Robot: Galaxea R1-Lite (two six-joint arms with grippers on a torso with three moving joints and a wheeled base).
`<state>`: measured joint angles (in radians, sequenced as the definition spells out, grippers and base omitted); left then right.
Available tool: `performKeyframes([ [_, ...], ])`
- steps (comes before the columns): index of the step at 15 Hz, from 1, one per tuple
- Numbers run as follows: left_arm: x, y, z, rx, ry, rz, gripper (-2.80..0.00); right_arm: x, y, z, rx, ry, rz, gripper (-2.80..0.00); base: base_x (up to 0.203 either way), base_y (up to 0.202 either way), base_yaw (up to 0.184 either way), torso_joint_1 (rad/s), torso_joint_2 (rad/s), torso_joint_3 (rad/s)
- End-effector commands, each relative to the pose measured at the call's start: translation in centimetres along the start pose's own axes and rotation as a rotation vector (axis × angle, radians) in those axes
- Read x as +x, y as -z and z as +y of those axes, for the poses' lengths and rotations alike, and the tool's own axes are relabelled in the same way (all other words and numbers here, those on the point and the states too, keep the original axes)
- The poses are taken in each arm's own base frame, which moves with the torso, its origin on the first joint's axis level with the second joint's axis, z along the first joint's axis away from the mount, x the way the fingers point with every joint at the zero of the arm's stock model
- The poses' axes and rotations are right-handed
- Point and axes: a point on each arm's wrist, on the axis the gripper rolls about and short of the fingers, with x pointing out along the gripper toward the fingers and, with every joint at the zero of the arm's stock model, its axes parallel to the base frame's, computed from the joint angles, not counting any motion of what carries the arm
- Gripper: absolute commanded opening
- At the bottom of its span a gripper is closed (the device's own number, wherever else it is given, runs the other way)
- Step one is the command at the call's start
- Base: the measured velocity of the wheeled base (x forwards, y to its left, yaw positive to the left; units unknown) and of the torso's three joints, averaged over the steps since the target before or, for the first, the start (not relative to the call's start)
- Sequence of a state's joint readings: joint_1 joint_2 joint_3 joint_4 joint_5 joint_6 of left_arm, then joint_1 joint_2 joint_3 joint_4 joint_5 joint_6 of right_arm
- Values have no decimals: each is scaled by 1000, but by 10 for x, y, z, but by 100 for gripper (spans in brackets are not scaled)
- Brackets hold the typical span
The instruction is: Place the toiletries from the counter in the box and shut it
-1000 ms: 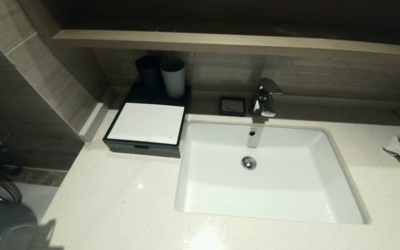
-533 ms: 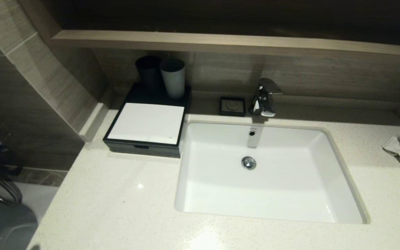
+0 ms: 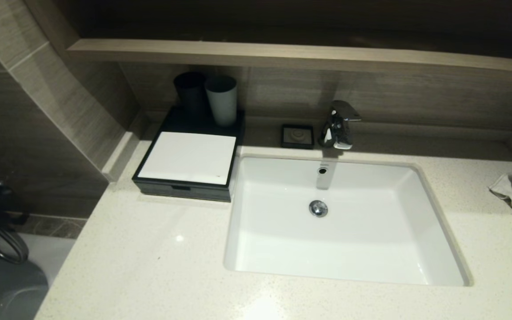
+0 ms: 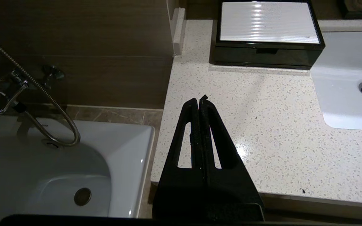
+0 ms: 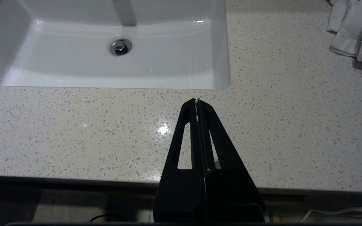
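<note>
The box (image 4: 268, 34) sits well beyond the closed, empty left gripper (image 4: 200, 99).

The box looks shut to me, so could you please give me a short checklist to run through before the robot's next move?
1. Box drawer pushed in flush with the front: ok.
2. Toiletries left on the counter: none in any view, ok.
3. Toiletries inside the box: cannot tell, its inside is hidden.
4. Left gripper shut and empty, over the counter's near edge, apart from the box: ok.
5. Right gripper shut and empty, over the counter in front of the sink: ok.
6. Tumblers upright behind the box's white panel: ok.
</note>
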<state>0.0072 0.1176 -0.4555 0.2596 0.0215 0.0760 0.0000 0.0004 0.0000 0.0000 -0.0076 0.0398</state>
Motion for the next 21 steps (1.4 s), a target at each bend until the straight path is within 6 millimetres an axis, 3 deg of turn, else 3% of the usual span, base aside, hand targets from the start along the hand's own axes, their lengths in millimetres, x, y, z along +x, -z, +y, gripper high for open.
performKeyframes([
  [1,-7,10,-1,3,0,-27,-280,0,0,0,0,0,0,-280,0,0,0,0,0,0],
  [4,-3,36,-2,2,-11,7,-280,0,0,0,0,0,0,-280,0,0,0,0,0,0],
  [15,21,83,-6,79,-24,44,-280,0,0,0,0,0,0,-280,0,0,0,0,0,0],
  [21,26,93,-8,99,28,13,-280,0,0,0,0,0,0,-280,0,0,0,0,0,0],
])
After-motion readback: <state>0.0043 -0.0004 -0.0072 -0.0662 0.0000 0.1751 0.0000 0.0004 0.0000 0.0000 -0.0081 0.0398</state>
